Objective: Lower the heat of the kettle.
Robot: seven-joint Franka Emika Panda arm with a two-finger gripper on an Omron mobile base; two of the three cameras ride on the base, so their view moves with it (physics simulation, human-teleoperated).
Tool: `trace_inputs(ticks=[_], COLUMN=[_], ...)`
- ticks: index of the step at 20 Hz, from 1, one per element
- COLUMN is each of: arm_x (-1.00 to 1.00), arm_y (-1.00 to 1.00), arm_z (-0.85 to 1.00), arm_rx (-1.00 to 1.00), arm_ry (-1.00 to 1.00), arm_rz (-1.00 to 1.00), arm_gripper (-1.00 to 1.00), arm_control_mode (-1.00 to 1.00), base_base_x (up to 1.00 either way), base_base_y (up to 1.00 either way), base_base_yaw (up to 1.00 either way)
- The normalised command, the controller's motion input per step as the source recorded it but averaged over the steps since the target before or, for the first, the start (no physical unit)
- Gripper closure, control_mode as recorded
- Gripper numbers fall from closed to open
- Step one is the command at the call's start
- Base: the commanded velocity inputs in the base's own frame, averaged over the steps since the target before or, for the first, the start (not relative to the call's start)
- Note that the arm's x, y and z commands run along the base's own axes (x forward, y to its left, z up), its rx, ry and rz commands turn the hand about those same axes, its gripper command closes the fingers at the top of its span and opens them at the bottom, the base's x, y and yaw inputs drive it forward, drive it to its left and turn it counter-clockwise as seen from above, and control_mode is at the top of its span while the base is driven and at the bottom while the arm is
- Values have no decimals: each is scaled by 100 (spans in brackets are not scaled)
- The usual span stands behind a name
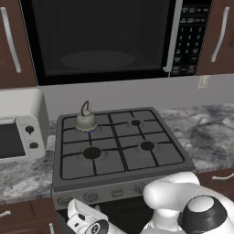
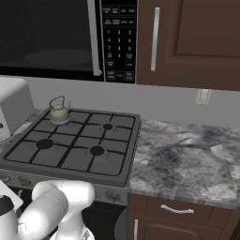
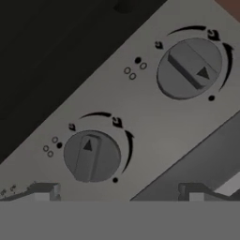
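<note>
On the stove's back-left burner, squat pale kettle, thin dark arched handle; gripper wide open.

One kettle sits at the upper left of the stove. Four burners show on the cooktop — two behind, two in front. One microwave fills the top of the left base view, and one toaster oven sits at mid-left. The hand view shows two knobs — one knob lower left, the other knob upper right.
</note>
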Motion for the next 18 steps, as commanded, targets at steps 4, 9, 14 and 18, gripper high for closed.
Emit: trace_inputs(ticks=[4, 9, 14, 18], arm_x=[13, 3, 5, 12], arm_y=[-5, -14, -14, -10], arm_z=[0, 0, 0, 0], arm_rx=[7, 6, 5, 3], arm_ry=[-5, -1, 0, 0], arm_rz=[6, 0, 0, 0], arm_gripper=[-100, -100, -100, -100], arm_control_mode=[-100, -100, -100, -100], base_base_x=[0, 0, 0, 0], base_base_y=[0, 0, 0, 0], base_base_yaw=[0, 0, 0, 0])
